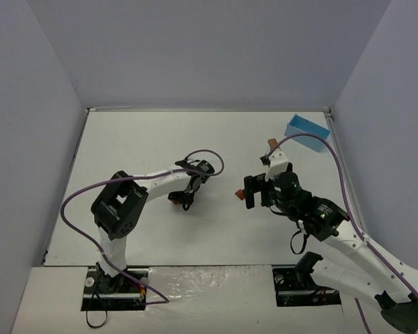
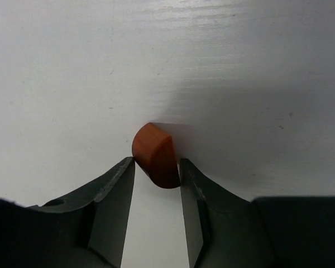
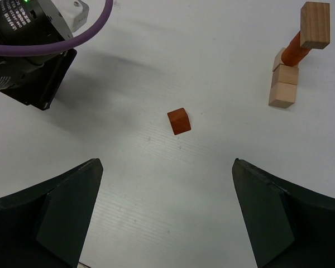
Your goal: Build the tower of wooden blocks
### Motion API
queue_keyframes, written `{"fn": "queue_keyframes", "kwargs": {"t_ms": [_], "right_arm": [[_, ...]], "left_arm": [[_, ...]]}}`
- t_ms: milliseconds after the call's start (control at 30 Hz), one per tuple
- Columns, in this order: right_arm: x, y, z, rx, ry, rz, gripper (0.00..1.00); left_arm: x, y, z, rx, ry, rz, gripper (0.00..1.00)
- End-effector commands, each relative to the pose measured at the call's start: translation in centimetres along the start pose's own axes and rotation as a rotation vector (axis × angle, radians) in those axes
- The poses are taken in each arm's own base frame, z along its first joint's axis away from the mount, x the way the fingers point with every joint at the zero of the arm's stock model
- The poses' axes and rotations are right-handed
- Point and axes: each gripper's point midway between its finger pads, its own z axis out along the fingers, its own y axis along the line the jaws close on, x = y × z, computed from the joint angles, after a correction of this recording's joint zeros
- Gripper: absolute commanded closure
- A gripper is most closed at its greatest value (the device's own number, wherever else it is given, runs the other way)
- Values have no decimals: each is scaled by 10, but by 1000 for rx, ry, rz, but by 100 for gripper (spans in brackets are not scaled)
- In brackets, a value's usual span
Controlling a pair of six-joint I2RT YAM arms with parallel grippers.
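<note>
A reddish round-topped block [image 2: 154, 152] lies on the white table between the fingertips of my left gripper [image 2: 156, 163]; both tips touch its sides. In the top view this block [image 1: 174, 197] sits at the left gripper [image 1: 183, 200]. My right gripper [image 3: 166, 167] is wide open and empty, above the table. A small orange cube [image 3: 179, 121] lies ahead of it, also seen in the top view [image 1: 238, 195] beside the right gripper [image 1: 250, 191]. The wood block tower [image 3: 293, 61] stands at the far right: tan cubes, a leaning reddish cylinder, a tan block on top.
A light blue box [image 1: 306, 130] lies at the back right, just to the right of the tower [image 1: 270, 144]. The left arm's wrist [image 3: 28, 50] fills the upper left of the right wrist view. Grey walls enclose the table [image 1: 139, 236] on three sides.
</note>
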Motion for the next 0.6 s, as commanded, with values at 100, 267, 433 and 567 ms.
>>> {"fn": "queue_keyframes", "kwargs": {"t_ms": [100, 267, 433, 567], "right_arm": [[-16, -4, -3, 19, -59, 33, 0], [-16, -4, -3, 22, -60, 33, 0], [-20, -2, -6, 10, -69, 44, 0], [-21, -2, -7, 10, -75, 52, 0]], "left_arm": [[-10, -23, -34, 175, -41, -89, 54], [-25, -22, -60, 236, -99, -123, 46], [-30, -4, -71, 239, -134, -183, 45], [-28, 11, -57, 227, -94, -233, 44]]}}
